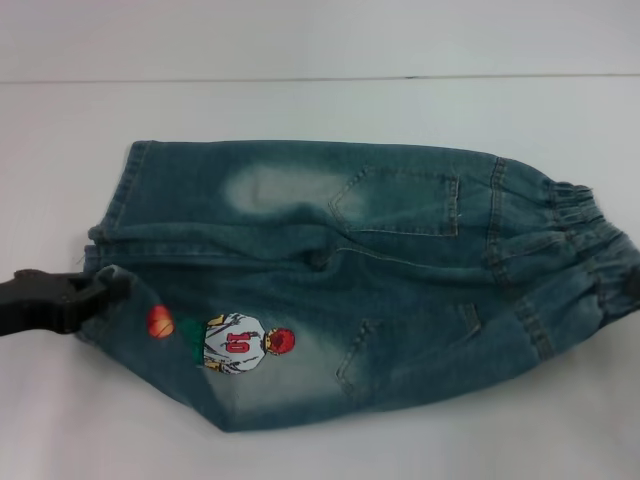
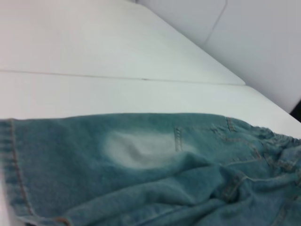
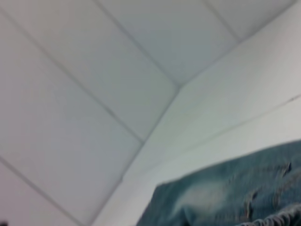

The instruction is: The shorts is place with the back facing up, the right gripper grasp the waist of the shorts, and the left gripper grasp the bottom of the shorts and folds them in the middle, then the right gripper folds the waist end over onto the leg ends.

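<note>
The shorts (image 1: 380, 270) lie back up across the white table, with both back pockets showing. The ruffled waist (image 1: 585, 240) is at the right and the flat leg hems, the bottom of the shorts (image 1: 125, 190), are at the left. My left gripper (image 1: 105, 290) comes in from the left edge and is shut on the near leg's hem, beside the orange ball patch (image 1: 160, 322) and the embroidered player (image 1: 235, 343). Only a dark sliver of my right gripper (image 1: 633, 285) shows, at the waist on the right edge. The wrist views show denim (image 2: 141, 179) (image 3: 235, 197) close up.
The white table (image 1: 300, 110) reaches back to a pale wall (image 1: 320, 40). A strip of tabletop runs along the near side of the shorts.
</note>
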